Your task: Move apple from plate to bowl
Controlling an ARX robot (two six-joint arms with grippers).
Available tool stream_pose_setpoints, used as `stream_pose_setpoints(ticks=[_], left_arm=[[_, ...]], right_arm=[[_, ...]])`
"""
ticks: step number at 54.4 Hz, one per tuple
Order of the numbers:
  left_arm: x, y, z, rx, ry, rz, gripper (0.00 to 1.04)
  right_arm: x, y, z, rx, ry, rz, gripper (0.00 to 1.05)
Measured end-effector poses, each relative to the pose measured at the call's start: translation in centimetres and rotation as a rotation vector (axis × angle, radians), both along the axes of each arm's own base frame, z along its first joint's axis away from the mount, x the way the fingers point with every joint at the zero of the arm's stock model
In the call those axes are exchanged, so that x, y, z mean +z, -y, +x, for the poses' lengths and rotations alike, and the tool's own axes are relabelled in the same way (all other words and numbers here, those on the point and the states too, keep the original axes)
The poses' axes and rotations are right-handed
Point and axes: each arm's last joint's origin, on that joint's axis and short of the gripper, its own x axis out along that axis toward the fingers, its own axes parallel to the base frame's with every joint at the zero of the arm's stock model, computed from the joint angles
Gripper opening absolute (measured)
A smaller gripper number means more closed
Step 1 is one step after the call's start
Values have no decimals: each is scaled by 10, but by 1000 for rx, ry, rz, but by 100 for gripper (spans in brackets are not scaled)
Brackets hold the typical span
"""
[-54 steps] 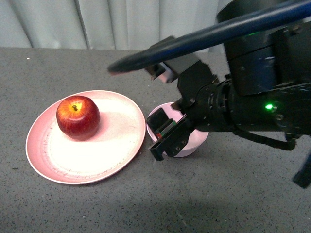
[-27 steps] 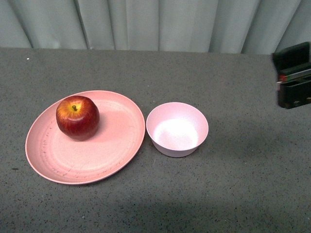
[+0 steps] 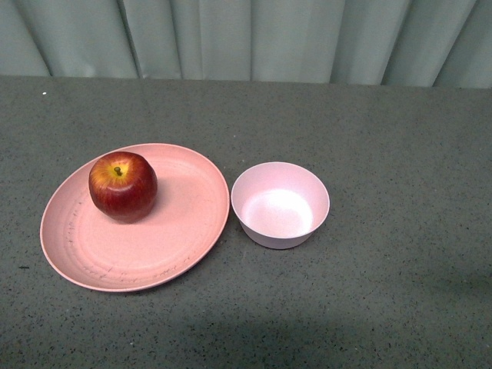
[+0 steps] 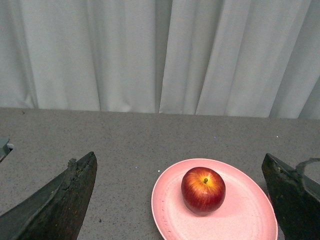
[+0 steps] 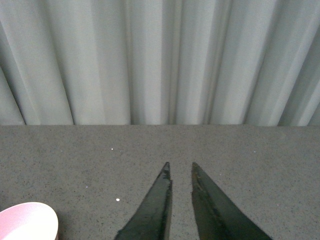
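Note:
A glossy dark-red apple (image 3: 123, 186) sits upright on the far left part of the wide salmon-pink plate (image 3: 177, 238). Just right of the plate stands the small pale pink bowl (image 3: 280, 204), with nothing in it. Neither arm shows in the front view. In the left wrist view the apple (image 4: 203, 190) and plate (image 4: 247, 217) lie ahead of my left gripper (image 4: 180, 165), which is open wide, its dark fingers (image 4: 60, 205) far apart and well short of the apple. My right gripper (image 5: 180, 167) is nearly shut, empty, above bare table, with the bowl's rim (image 5: 30, 220) off to one side.
A dark grey speckled table (image 3: 384, 307) carries everything. A pale pleated curtain (image 3: 246, 38) hangs along its far edge.
The right arm, which hung over the bowl earlier, has drawn away to the right and left the front view. Apple, plate and bowl have not moved.

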Motion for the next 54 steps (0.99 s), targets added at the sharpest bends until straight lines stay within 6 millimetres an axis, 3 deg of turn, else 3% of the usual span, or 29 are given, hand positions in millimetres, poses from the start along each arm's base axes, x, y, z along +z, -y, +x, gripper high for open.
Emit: stream_pose_setpoints(ticks=[3, 20, 54], left_arm=[[0, 0, 0, 0, 0, 0, 98], [0, 0, 0, 0, 0, 0, 98], [0, 0, 0, 0, 0, 0, 98]], right_arm=[[0, 3, -6, -1, 2, 2, 1], [1, 19, -29, -7, 4, 9, 1], [8, 20, -55, -3, 27, 9, 1]])
